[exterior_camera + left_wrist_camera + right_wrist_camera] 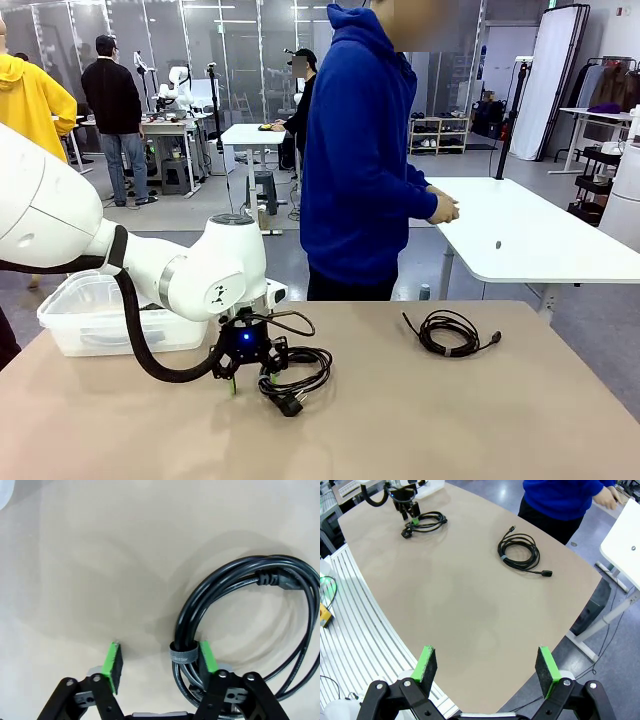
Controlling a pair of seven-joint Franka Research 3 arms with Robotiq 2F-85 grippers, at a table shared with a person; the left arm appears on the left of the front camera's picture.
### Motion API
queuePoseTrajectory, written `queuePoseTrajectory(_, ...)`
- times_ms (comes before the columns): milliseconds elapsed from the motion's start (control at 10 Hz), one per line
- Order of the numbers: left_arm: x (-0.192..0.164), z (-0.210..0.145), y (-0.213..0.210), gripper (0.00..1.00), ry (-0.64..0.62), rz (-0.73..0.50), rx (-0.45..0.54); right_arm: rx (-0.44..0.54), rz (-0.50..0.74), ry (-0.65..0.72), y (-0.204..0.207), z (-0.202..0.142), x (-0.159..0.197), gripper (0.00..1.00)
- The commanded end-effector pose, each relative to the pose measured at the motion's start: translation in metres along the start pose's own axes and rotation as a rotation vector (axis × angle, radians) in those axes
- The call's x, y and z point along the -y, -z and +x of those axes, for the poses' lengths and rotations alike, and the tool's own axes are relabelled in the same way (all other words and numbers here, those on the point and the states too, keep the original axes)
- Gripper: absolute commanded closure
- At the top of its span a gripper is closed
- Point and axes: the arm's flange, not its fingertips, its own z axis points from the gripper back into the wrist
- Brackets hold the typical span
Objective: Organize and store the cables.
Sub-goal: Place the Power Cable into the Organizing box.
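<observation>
We see the left claw [244,378] low over the near left part of the beige desk [450,420], at a thick black power cable wound into a loop [300,370]. In the left wrist view, the claw [159,652] stands with its jaws apart. They straddle one side of the loop [184,630]. That bundle lies between the green pads [112,662], right against the pad that sits inside the coil. The other pad is on the outside, clear of the cord. A grey fabric strap [182,655] binds the strands just at that spot, and a chunky moulded plug lies along the far side of the loop. The cable rests flat on the desk.

A second, thinner black cable coiled into a loop [428,335] lies well apart from the first, on the far right part of the desk, with a small connector trailing out from it.

A translucent plastic storage bin [90,330] stands at the far left edge of the desk, behind the left arm.

The right claw [486,655] hangs high above the desk's near edge, jaws wide apart and holding nothing.

A person in a blue hooded top [355,150] stands beyond the far side of the desk.
</observation>
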Motion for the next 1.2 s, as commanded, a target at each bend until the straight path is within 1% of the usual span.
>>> queuePoseTrajectory(0, 0.005, 0.002, -0.006, 1.0, 0.013, 0.06, 0.008, 0.006, 0.007, -0.014, -0.002, -0.001, 0.0, 0.0)
queuePoseTrajectory(200, 0.007, 0.001, -0.006, 1.0, 0.019, 0.071, -0.005, 0.006, 0.007, -0.014, -0.002, -0.001, 0.0, 0.0)
queuePoseTrajectory(300, 0.007, 0.001, -0.006, 0.96, 0.021, 0.069, -0.007, 0.006, 0.007, -0.014, -0.002, -0.001, 0.0, 0.0)
queuePoseTrajectory(400, 0.007, 0.001, -0.007, 1.0, 0.026, 0.067, -0.013, 0.006, 0.007, -0.014, -0.002, -0.001, 0.0, 0.0)
queuePoseTrajectory(700, 0.008, 0.002, -0.01, 1.0, 0.037, 0.056, -0.026, 0.006, 0.007, -0.014, -0.002, -0.001, 0.0, 0.0)
queuePoseTrajectory(800, 0.006, 0.001, -0.017, 1.0, 0.038, 0.058, -0.021, 0.006, 0.007, -0.014, -0.002, -0.001, 0.0, 0.0)
queuePoseTrajectory(900, 0.003, 0.0, -0.035, 1.0, 0.041, 0.054, -0.003, 0.006, 0.007, -0.014, -0.002, -0.001, 0.0, 0.0)
queuePoseTrajectory(1000, -0.003, -0.005, -0.066, 1.0, 0.075, 0.037, 0.018, 0.006, 0.007, -0.014, -0.002, -0.001, 0.0, 0.0)
queuePoseTrajectory(1100, -0.01, -0.01, -0.097, 0.92, 0.127, 0.027, 0.044, 0.006, 0.007, -0.014, -0.002, -0.001, 0.0, 0.0)
